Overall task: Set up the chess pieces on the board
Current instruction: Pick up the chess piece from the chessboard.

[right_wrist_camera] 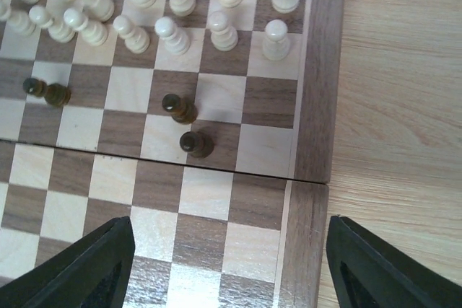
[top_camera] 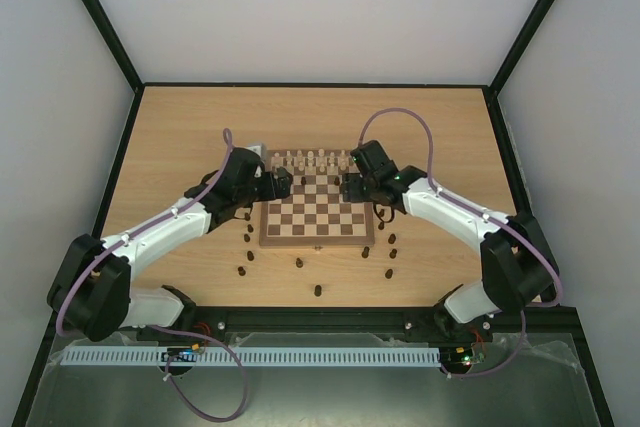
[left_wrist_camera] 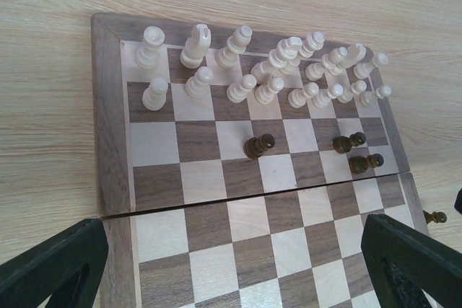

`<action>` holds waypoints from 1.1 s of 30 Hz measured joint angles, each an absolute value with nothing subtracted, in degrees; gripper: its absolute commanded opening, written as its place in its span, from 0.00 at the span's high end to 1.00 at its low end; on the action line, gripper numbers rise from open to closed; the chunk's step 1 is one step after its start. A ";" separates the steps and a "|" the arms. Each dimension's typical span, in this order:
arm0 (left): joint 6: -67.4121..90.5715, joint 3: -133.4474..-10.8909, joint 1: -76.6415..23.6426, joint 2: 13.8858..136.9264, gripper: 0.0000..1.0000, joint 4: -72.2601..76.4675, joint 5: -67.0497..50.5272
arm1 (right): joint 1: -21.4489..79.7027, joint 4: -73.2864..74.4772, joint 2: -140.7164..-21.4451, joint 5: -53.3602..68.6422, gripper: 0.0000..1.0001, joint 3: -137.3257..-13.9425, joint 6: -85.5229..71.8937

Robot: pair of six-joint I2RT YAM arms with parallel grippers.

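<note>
We see a pale wood-grain desk [top_camera: 180, 127] closed in by white walls [top_camera: 300, 7] and a black frame [top_camera: 100, 17]. The board [top_camera: 316, 215] lies at the middle of the desk, its sides square to the desk's edges. The cream pieces [top_camera: 310, 160] stand in two rows along the board's far edge. From above, loose dark pieces [top_camera: 318, 290] dot the desk off the board's near edge and beside its left and right edges. The left gripper [top_camera: 283, 185] hangs over the board's left part and the right gripper [top_camera: 350, 187] over its right part, both toward the far rows.

The wrist views add what the overhead one blurs. Three more dark figures [left_wrist_camera: 258, 145] stand on the board just short of the cream rows: one alone, two close together nearer the right edge. A fold seam [left_wrist_camera: 253, 196] crosses the board's middle. In each wrist view we find the fingers spread wide over bare squares, so both sets of jaws are released and grasp nothing.
</note>
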State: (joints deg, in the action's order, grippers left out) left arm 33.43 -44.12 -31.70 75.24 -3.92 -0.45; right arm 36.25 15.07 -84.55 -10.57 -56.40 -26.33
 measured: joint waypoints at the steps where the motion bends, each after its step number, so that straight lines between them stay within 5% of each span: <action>1: 33.43 -44.12 -31.70 75.24 0.01 -3.92 -0.25 | 36.05 15.07 -84.60 -10.52 0.37 -56.47 -26.37; 8: 33.43 -44.12 -31.68 75.18 0.01 -4.21 0.25 | 35.83 15.03 -89.71 -9.82 0.61 -59.66 -26.15; 33: 33.43 -43.97 -30.83 75.09 0.01 -4.16 -0.62 | 35.83 15.53 -103.44 -7.86 0.81 -68.77 -25.52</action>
